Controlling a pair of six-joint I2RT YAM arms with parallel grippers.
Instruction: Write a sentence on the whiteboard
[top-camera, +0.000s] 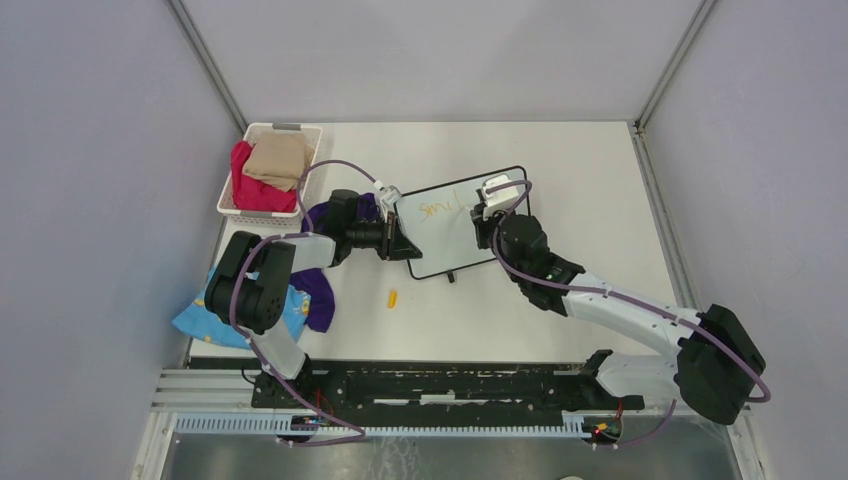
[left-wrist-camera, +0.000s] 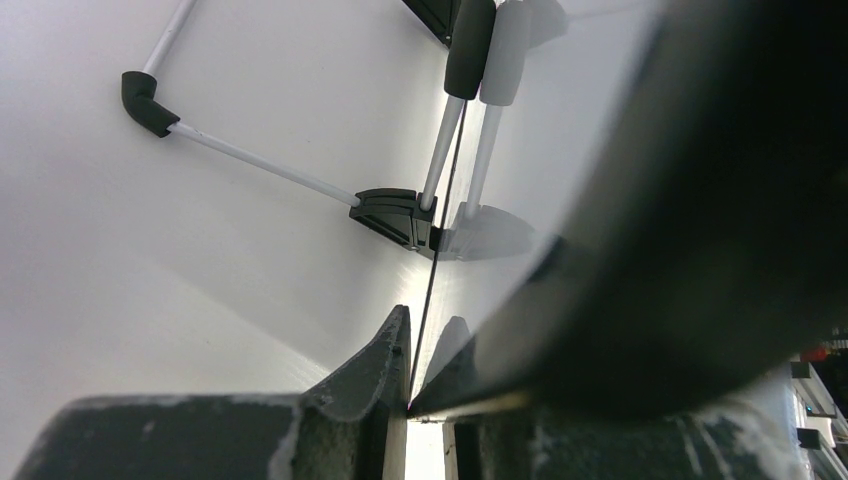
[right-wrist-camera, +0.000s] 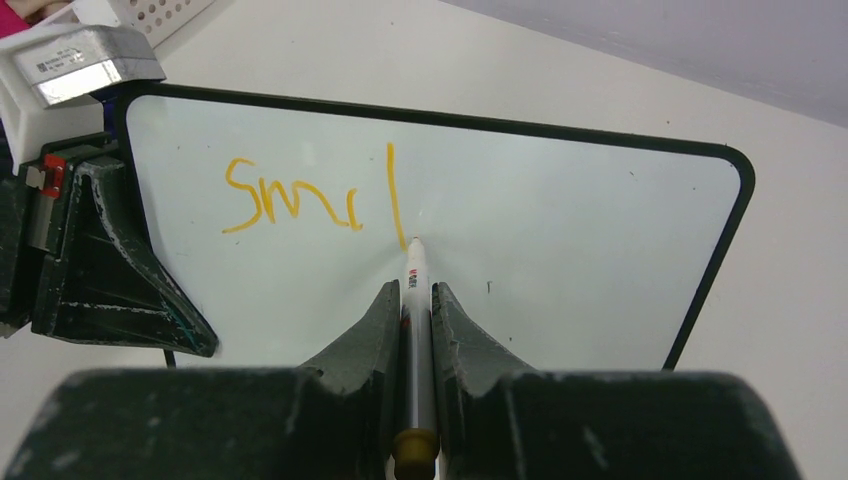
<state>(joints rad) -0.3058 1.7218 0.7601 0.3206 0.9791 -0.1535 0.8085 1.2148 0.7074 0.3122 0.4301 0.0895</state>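
Note:
The whiteboard (top-camera: 455, 235) lies mid-table, tilted, and fills the right wrist view (right-wrist-camera: 560, 210). My left gripper (top-camera: 400, 240) is shut on its left edge, and its fingers (right-wrist-camera: 110, 270) show in the right wrist view. In the left wrist view the board (left-wrist-camera: 570, 110) runs edge-on between the jaws of the left gripper (left-wrist-camera: 420, 360). My right gripper (top-camera: 487, 215) is shut on a white marker (right-wrist-camera: 415, 320). The marker tip touches the board at the foot of an upright stroke. The sentence (right-wrist-camera: 310, 200) reads "smi" plus that stroke, in orange, and also shows in the top view (top-camera: 437, 209).
A white basket (top-camera: 283, 127) with red and tan cloths stands at the back left. A purple cloth (top-camera: 322, 292) and a blue cloth (top-camera: 195, 320) lie by the left arm. A small orange cap (top-camera: 392, 297) lies in front of the board. A black foot (left-wrist-camera: 392, 215) holds the board's wire stand.

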